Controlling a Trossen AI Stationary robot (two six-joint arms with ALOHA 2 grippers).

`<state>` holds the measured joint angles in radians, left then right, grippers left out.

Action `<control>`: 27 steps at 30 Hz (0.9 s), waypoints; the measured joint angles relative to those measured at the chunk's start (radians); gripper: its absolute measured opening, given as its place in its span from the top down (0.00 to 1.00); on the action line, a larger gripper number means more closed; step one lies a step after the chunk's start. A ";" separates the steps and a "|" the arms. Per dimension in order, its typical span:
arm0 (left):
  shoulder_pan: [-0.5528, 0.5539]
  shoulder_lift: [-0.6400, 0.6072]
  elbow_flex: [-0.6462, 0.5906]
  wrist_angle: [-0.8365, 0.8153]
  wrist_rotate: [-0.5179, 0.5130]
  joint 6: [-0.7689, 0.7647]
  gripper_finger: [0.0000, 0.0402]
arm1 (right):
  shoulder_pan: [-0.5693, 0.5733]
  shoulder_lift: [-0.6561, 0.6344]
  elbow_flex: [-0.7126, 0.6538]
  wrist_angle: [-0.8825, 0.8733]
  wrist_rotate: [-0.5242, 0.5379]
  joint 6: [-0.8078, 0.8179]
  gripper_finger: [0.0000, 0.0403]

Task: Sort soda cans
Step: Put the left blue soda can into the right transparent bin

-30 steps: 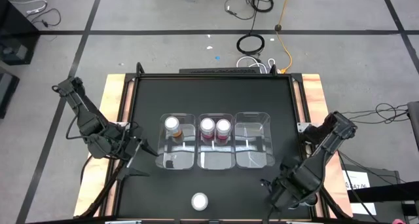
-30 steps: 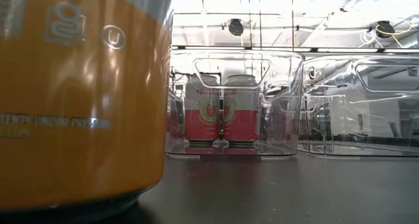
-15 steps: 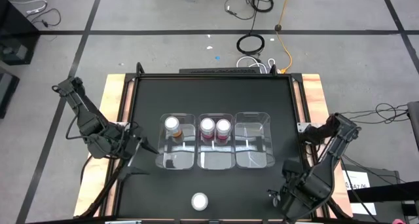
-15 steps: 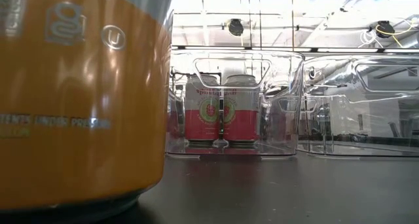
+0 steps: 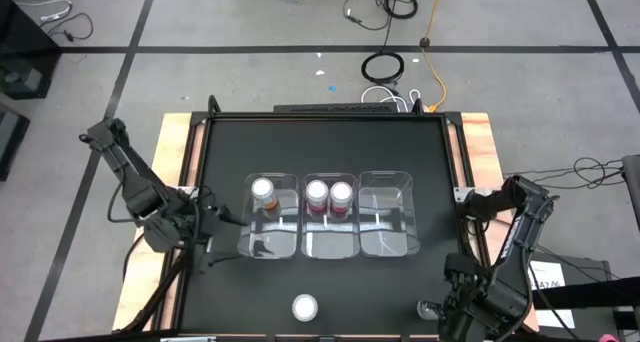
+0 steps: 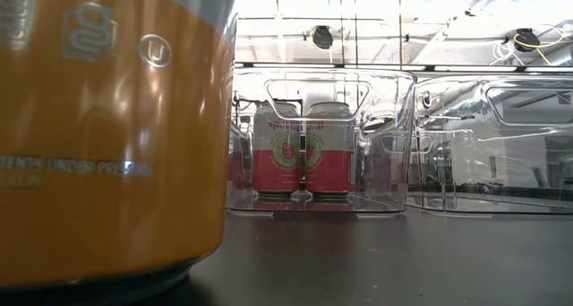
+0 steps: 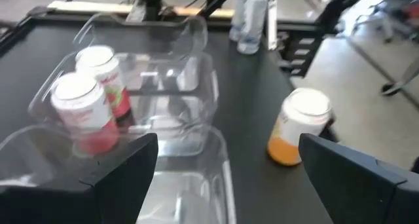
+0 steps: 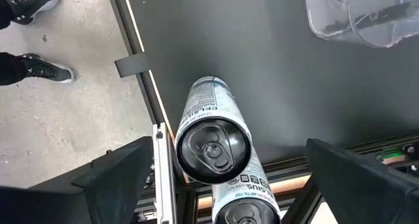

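Note:
One orange can (image 5: 263, 191) stands in the left clear bin, and two red cans (image 5: 329, 193) stand in the middle bin (image 5: 330, 244). A second orange can (image 5: 305, 307) stands on the table near its near edge and fills the left of the low view (image 6: 107, 136). Two silver-white cans (image 8: 213, 142) (image 8: 241, 201) sit by the table's near right corner. My right gripper (image 8: 229, 185) hovers above them, open, with its fingers wide on either side of the nearer can top. My left gripper (image 7: 229, 178) is open at the left bin's left side.
The right bin (image 5: 386, 214) holds nothing. The table's metal frame and wooden edge (image 8: 160, 152) run close beside the silver-white cans. A person's shoes (image 8: 29, 34) stand on the floor past that edge. Bare black table lies between the bins and the lone orange can.
My right gripper has moved toward the table's near edge, into the near right corner. My left gripper's fingers have shifted a little toward the far edge and the left bin. None of the cans has moved.

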<state>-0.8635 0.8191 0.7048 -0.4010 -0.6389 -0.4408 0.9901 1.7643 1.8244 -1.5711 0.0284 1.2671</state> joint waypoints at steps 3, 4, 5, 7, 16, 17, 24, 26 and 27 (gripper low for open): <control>0.000 0.030 0.000 -0.029 -0.023 -0.050 0.05 | 0.008 0.001 -0.004 0.019 0.004 0.004 0.03; 0.000 0.038 0.000 -0.036 -0.027 -0.065 0.05 | 0.008 0.001 -0.011 0.040 0.006 0.005 0.03; 0.002 0.045 0.000 -0.039 -0.030 -0.074 0.05 | 0.008 0.001 -0.019 0.054 0.006 0.004 0.03; 0.011 0.058 0.000 -0.035 -0.032 -0.078 0.05 | 0.013 0.001 -0.047 0.072 -0.001 0.004 0.03; 0.070 0.075 0.000 -0.030 -0.027 -0.104 0.05 | 0.034 0.003 -0.156 0.116 -0.035 0.012 0.03; 0.075 0.075 0.000 -0.029 -0.026 -0.104 0.05 | 0.037 0.003 -0.164 0.123 -0.035 0.014 0.03; 0.092 0.075 0.000 -0.028 -0.023 -0.104 0.05 | 0.048 0.002 -0.241 0.188 -0.037 0.036 0.03; 0.093 0.075 0.000 -0.028 -0.023 -0.104 0.05 | 0.048 0.003 -0.265 0.212 -0.038 0.038 0.03; 0.093 0.075 0.000 -0.028 -0.023 -0.103 0.05 | 0.048 0.003 -0.276 0.225 -0.037 0.038 0.03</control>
<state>-0.7708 0.8936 0.7052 -0.4286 -0.6617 -0.5442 1.0382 1.7668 1.5481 -1.3463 -0.0086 1.3052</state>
